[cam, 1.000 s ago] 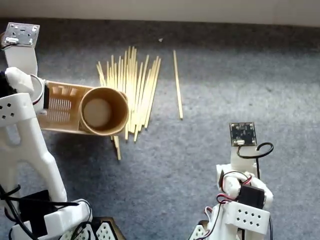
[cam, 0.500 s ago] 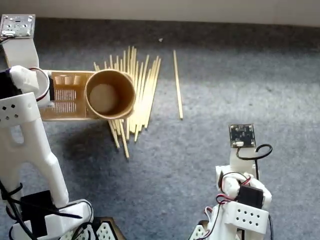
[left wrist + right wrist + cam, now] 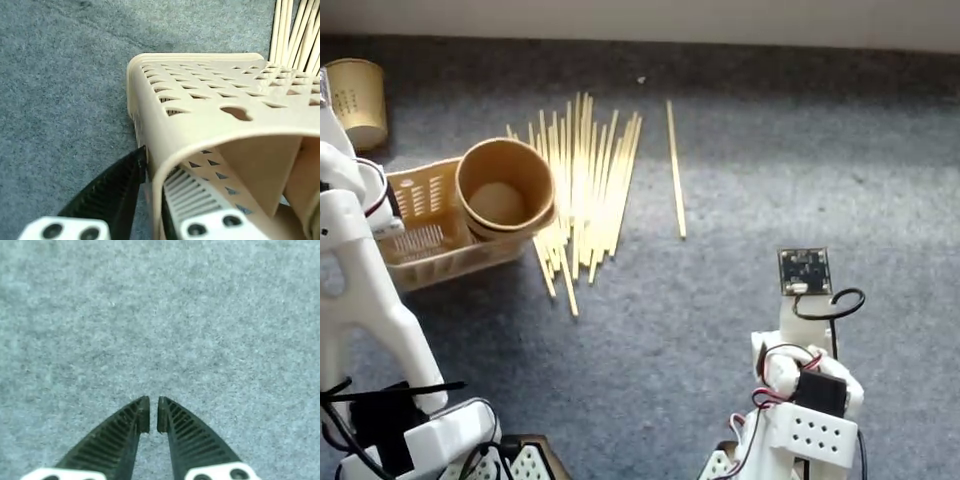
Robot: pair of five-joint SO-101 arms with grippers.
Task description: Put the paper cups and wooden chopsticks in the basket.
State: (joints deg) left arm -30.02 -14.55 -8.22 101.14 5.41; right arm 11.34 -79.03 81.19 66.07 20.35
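A tan slotted basket (image 3: 420,245) is held up over the left of the grey carpet, with stacked paper cups (image 3: 505,190) upright in its right end. My left gripper (image 3: 152,175) is shut on the basket's wall (image 3: 200,85), one finger outside and one inside. Another paper cup (image 3: 358,100) stands at the far left back. A fan of wooden chopsticks (image 3: 585,180) lies just right of the basket, some under its edge. One single chopstick (image 3: 675,170) lies apart to the right. My right gripper (image 3: 153,415) hangs shut over bare carpet, holding nothing.
The right arm (image 3: 807,390) stands at the front right, well away from the chopsticks. Grey carpet runs between it and the pile. A pale wall edge borders the back of the carpet.
The left arm has swung the basket and its cups leftward and turned it at a slant. A paper cup at the back left has come into sight. The right arm stayed still.
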